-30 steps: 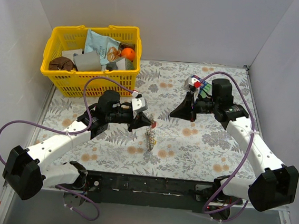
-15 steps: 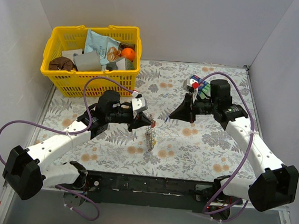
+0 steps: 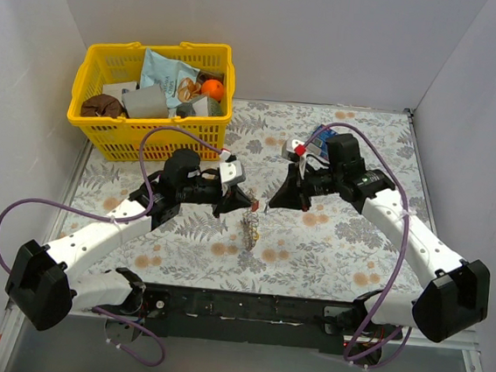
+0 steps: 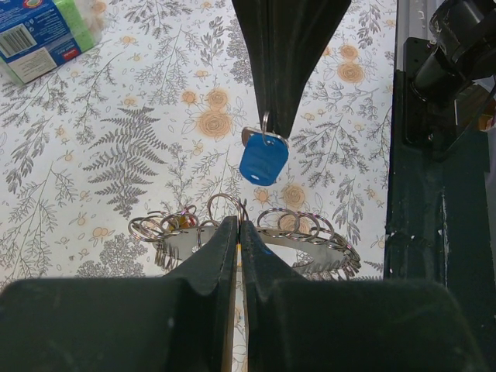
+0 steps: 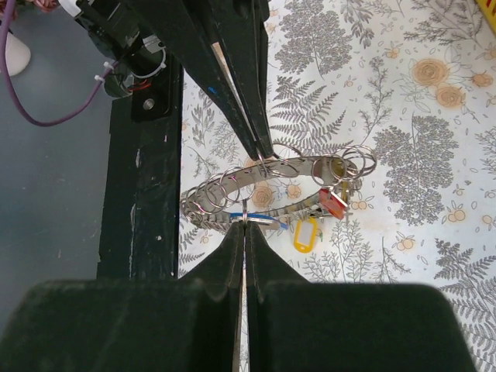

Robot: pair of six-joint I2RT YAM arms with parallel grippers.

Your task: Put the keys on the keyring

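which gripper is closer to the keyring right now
Left. The left gripper is clamped on the keyring; the right gripper sits just beside it, holding the blue key.

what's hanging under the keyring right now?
Yellow key and red key hang below the keyring. The blue key is apart from it, held by the right gripper. The keyring's stretch behind the left gripper is covered.

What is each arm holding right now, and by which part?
Left gripper: jaws shut on the keyring at its rim. Right gripper: jaws shut on the blue key, by the small wire loop above its head.
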